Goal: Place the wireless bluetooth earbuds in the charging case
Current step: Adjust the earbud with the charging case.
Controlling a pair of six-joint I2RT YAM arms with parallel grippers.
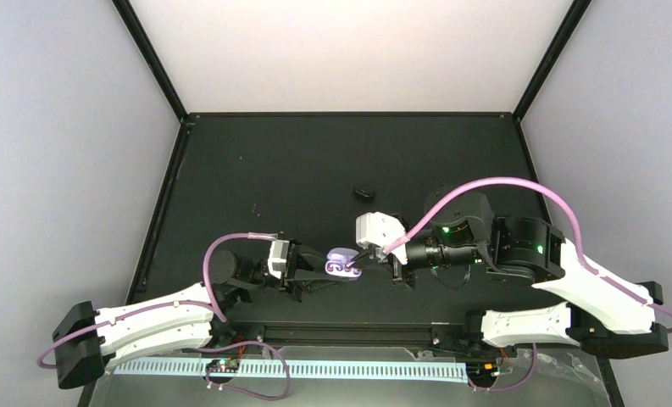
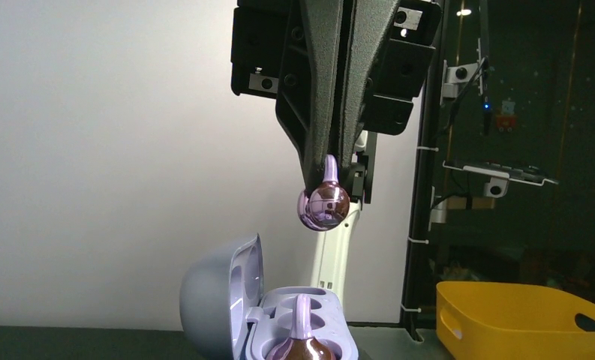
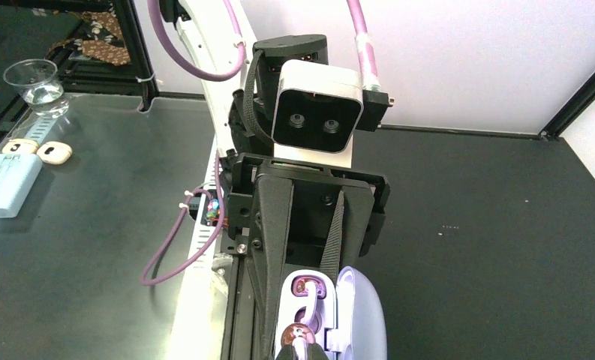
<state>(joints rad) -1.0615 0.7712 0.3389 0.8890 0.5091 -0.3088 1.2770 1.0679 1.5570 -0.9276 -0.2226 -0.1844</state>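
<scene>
The lavender charging case [image 1: 342,264] is off the table with its lid open, and my left gripper [image 1: 319,270] is shut on its base. In the right wrist view the left gripper's dark fingers [image 3: 275,240] flank the case [image 3: 360,315]. One earbud [image 2: 305,341] lies seated in a slot of the case [image 2: 211,300]. My right gripper [image 2: 329,169] comes down from above, shut on the stem of the other earbud [image 2: 324,206], which hangs a short way above the free slot without touching it. In its own view the right gripper [image 3: 299,348] pinches that earbud [image 3: 298,333] just over the case.
A small black oval object [image 1: 364,192] lies on the black table behind the grippers. A yellow bin [image 2: 527,319] stands off to one side. A clear cup [image 3: 35,81] sits on the neighbouring surface beyond the left arm's base.
</scene>
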